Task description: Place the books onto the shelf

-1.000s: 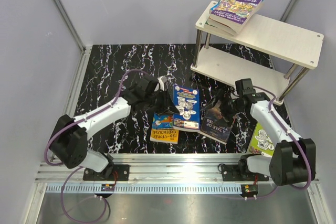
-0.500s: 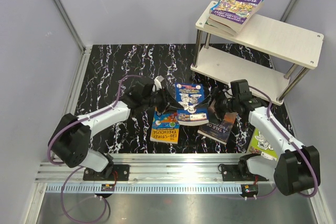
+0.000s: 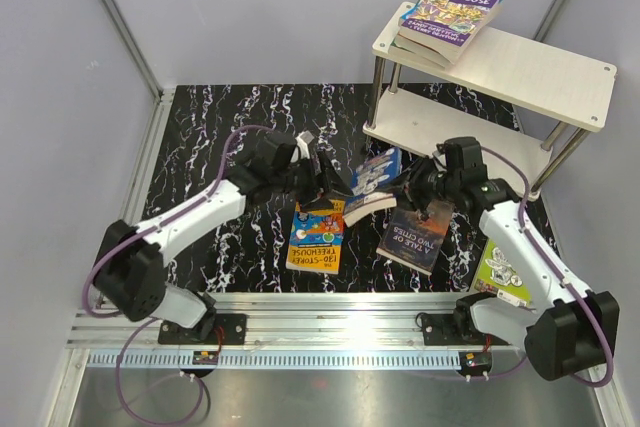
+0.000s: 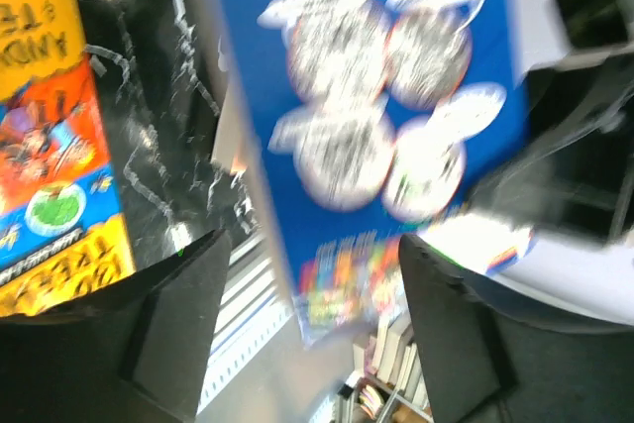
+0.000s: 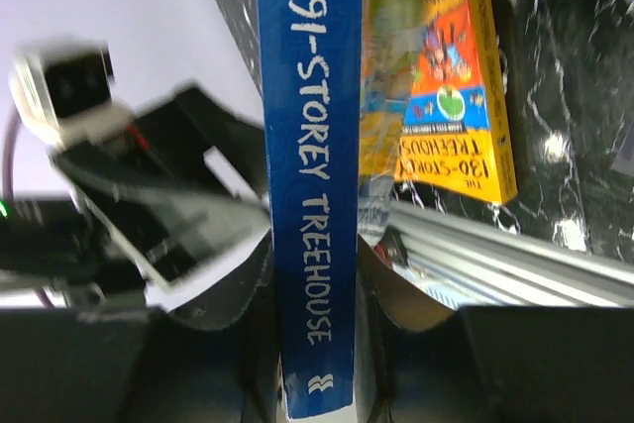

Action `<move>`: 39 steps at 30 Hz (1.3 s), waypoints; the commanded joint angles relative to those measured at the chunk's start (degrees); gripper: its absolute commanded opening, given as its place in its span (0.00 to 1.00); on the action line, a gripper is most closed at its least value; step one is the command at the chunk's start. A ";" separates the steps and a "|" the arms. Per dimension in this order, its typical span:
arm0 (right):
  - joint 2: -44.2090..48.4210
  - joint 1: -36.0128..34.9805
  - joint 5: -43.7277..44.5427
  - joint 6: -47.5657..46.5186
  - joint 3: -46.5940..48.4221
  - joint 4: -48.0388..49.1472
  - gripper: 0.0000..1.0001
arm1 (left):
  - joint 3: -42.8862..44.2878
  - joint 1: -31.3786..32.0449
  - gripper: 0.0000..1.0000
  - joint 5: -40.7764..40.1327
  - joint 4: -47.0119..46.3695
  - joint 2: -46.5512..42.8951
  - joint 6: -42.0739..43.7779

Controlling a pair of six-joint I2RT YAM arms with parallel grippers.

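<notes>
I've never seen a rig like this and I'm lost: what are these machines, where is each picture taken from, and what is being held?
These are two robot arms bolted to a table, each ending in a two-fingered gripper. One picture looks down from above; the other two come from cameras on the wrists. The right gripper pinches a blue book at its spine, lifted off the table. The left gripper stands open around the same book. Lying flat are an orange book, a dark book and a lime-green book. A stack of books already sits on the pale shelf.
</notes>
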State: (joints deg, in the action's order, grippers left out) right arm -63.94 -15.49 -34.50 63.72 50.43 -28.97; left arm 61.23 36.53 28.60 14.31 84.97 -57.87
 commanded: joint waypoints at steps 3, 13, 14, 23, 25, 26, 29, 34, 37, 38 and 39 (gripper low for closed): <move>0.39 1.94 10.14 1.31 8.45 7.24 0.00 | -5.92 -2.43 0.82 -3.81 6.96 -13.76 5.13; -5.57 13.37 7.07 11.77 3.53 35.01 0.00 | -14.73 -4.54 0.83 -8.38 18.99 -34.25 6.98; -6.97 13.46 7.60 12.12 3.27 36.17 0.00 | -15.09 -4.63 0.83 -8.56 19.79 -36.17 6.98; -14.27 14.34 14.55 14.49 -1.12 48.30 0.00 | -15.62 -4.63 0.82 -11.02 30.42 -45.41 6.36; -15.85 14.52 15.16 16.16 -3.14 52.84 0.00 | -15.18 -4.63 0.82 -12.25 33.75 -47.25 6.80; -17.43 14.61 15.43 16.60 -3.67 54.27 0.00 | -14.92 -4.54 0.82 -12.77 35.08 -47.87 6.98; -21.39 14.78 16.31 17.84 -5.08 58.76 0.00 | -13.77 -4.54 0.82 -15.06 39.56 -49.90 7.50; -29.30 14.78 16.05 19.42 -3.95 65.96 0.00 | -12.10 -4.54 0.82 -16.91 45.36 -52.27 7.42; -35.26 14.96 15.25 18.81 -0.96 66.24 0.00 | -11.40 -4.54 0.82 -18.14 47.74 -53.76 7.07; -36.42 14.96 15.08 18.72 0.00 65.89 0.00 | -11.40 -4.63 0.82 -18.58 48.18 -54.46 6.80; -37.65 15.05 14.82 18.46 1.93 65.62 0.00 | -11.31 -4.54 0.82 -18.75 49.05 -54.73 6.71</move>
State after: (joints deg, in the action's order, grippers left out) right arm -99.44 -0.84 -19.51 82.13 46.50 28.91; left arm 47.40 32.12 12.27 60.34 31.62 -51.44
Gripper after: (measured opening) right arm 0.328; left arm 0.820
